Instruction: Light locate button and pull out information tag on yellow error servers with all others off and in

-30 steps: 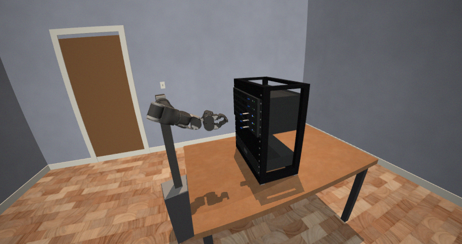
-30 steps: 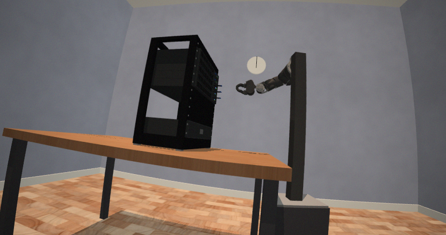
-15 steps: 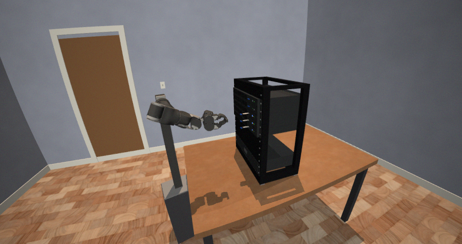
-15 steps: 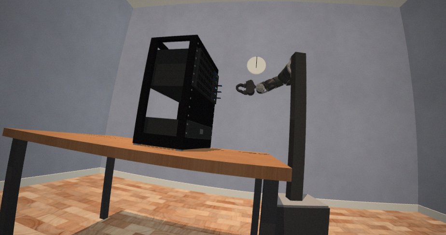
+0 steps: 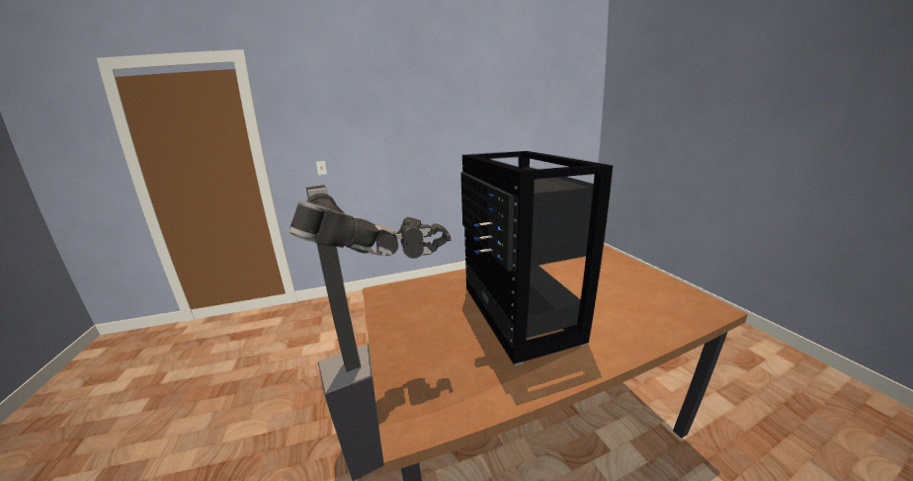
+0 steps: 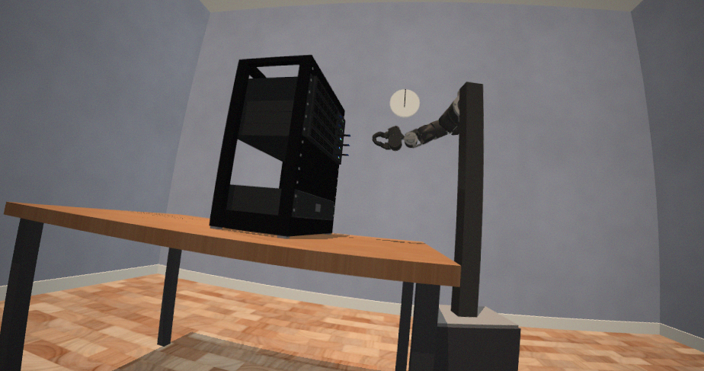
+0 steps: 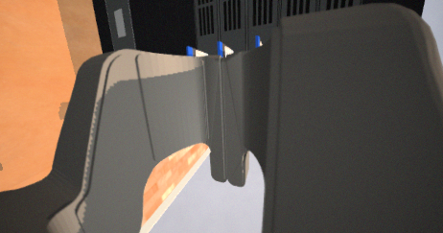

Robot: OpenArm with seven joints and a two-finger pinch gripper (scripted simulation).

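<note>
The black rack (image 5: 525,267) (image 6: 289,171) stands upright on the table, several servers in its upper part. Three information tags stick out of the lower servers: the upper (image 5: 485,223) (image 6: 347,135), the middle (image 5: 485,237) (image 6: 346,145) and the lowest (image 5: 484,250) (image 6: 345,155). Their blue ends show beyond the fingers in the wrist view. The two top servers' tags look pushed in. Tiny blue and green lights show beside the tags; I cannot make out a yellow one or tell which buttons are lit. My gripper (image 5: 449,237) (image 6: 373,139) (image 7: 233,119) is shut and empty, in front of the tags, not touching them.
The rack stands on the wooden table (image 5: 664,305) (image 6: 394,257). A dark unit (image 6: 315,207) fills the rack's bottom. The arm's column (image 5: 338,299) (image 6: 470,196) rises beside the table's near end. Air separates the gripper from the rack front.
</note>
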